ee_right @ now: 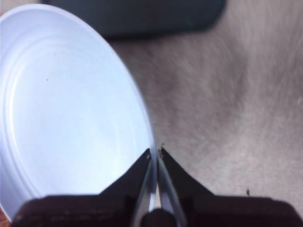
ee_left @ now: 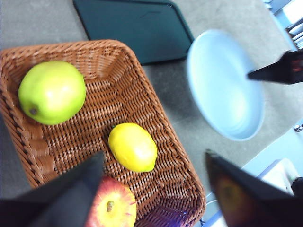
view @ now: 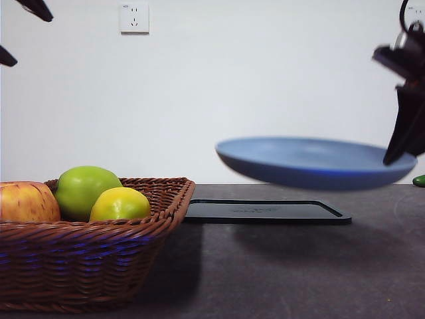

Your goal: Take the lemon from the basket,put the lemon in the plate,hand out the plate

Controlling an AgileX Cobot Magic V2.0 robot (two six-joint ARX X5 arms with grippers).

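1. Lemon [ee_left: 133, 147]: lying on the woven floor of the basket [ee_left: 156, 123], directly below the left hand [ee_left: 156, 189] and between its two spread jaws, untouched.
2. Beside the lemon in the basket: a green apple [ee_left: 52, 92] farther from the left hand, a red-yellow apple [ee_left: 111, 206] right under one jaw.
3. Left hand: open wide, hovering above the basket, holding nothing.
4. Plate [view: 312, 161]: light blue, lifted clear of the surface [view: 299, 266], tilted slightly, empty inside.
5. Right hand [ee_right: 155, 153]: closed on the plate's rim, one jaw over the rim and one under it, the bowl of the plate stretching away from the fingertips.
6. In the front view, right hand [view: 398, 146] dark at the right edge, pinching the plate's near rim there.
7. Black tray [view: 265, 211]: flat on the surface under and behind the raised plate, just beside the basket.
8. Small green object [view: 419, 180]: at the far right edge, beyond the right hand, too cut off to identify.
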